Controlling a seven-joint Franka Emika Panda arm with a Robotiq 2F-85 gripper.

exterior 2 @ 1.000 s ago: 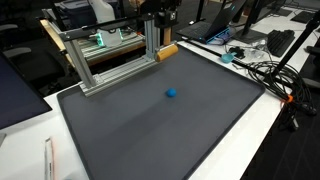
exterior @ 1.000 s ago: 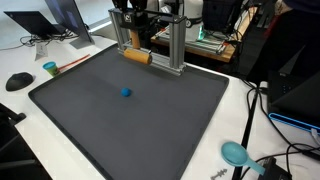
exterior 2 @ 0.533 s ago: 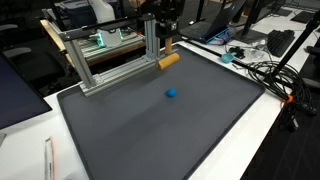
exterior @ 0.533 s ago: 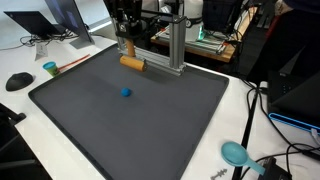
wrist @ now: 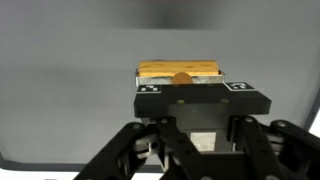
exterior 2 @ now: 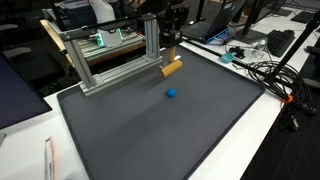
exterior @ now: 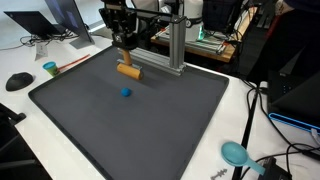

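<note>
My gripper (exterior: 125, 52) is shut on an orange-brown wooden roller (exterior: 128, 71) and holds it above the dark grey mat (exterior: 90, 130). The roller also shows in an exterior view (exterior 2: 172, 68) under the gripper (exterior 2: 173, 52), and in the wrist view (wrist: 180, 70) just beyond the gripper body (wrist: 200, 100). A small blue ball (exterior: 125, 92) lies on the mat a little in front of the roller; it also shows in an exterior view (exterior 2: 171, 94). The fingertips are hidden in the wrist view.
An aluminium frame (exterior: 172, 45) stands at the mat's far edge, also seen in an exterior view (exterior 2: 100, 60). A teal cup (exterior: 49, 68), a black mouse (exterior: 19, 81), a teal round object (exterior: 236, 153) and cables (exterior 2: 265, 70) lie on the white table around the mat.
The gripper has carried the wooden roller away from the aluminium frame and out over the mat, towards the blue ball. The ball has not moved.
</note>
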